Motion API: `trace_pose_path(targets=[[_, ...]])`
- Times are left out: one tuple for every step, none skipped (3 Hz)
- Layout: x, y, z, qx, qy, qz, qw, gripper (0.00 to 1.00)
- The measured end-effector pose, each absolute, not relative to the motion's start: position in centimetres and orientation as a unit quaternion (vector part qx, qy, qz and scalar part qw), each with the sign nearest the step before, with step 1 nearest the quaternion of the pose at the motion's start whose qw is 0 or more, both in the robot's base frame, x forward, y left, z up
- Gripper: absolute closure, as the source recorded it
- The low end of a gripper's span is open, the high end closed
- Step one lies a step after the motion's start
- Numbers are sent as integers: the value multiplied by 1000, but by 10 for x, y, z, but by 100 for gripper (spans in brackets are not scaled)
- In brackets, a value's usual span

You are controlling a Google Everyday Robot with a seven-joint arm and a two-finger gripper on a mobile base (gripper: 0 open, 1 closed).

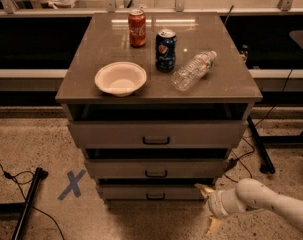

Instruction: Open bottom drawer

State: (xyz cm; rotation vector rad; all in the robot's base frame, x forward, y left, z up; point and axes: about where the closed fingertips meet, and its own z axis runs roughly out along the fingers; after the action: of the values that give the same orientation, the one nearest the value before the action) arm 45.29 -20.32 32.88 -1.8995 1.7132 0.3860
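The bottom drawer (153, 191) is the lowest of three grey drawers in the cabinet, with a small black bar handle (155, 197) at its middle. A dark gap shows above its front. My gripper (207, 207) is at the lower right, just to the right of the bottom drawer's right end and near the floor. It points left, and its two tan fingers (203, 188) are spread apart and hold nothing. It is not on the handle.
On the cabinet top (86, 79) stand a white bowl (120, 77), a red can (137, 28), a blue can (166, 50) and a lying plastic bottle (193, 70). A blue X (72, 184) marks the floor at left. Cables and a black stand foot (26, 204) lie nearby.
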Motion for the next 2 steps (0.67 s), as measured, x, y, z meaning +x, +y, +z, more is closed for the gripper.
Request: trace_pose_path(targets=[[460, -194, 304, -706, 632, 148, 283, 0], [467, -190, 283, -701, 636, 155, 283, 0]])
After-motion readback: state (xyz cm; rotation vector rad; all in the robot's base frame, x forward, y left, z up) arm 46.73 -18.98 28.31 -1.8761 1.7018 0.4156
